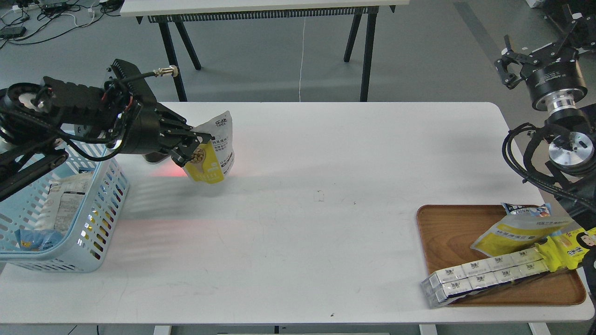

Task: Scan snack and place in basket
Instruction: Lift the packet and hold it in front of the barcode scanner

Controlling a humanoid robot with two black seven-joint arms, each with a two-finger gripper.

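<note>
My left gripper (195, 148) is shut on the snack (215, 151), a yellow and pale-grey pouch with a round picture of tan balls. It holds the pouch upright in the air above the table, just right of the light blue basket (104, 195) at the left edge. The basket holds several packets. My right gripper (535, 58) is raised at the far right, off the table, with its fingers spread and nothing in it.
A brown wooden tray (447, 232) at the front right holds another yellow pouch (512, 232), a long white multipack (484, 274) and other packets. A red glow lies on the white table (326, 186) under my left arm. A second table stands behind.
</note>
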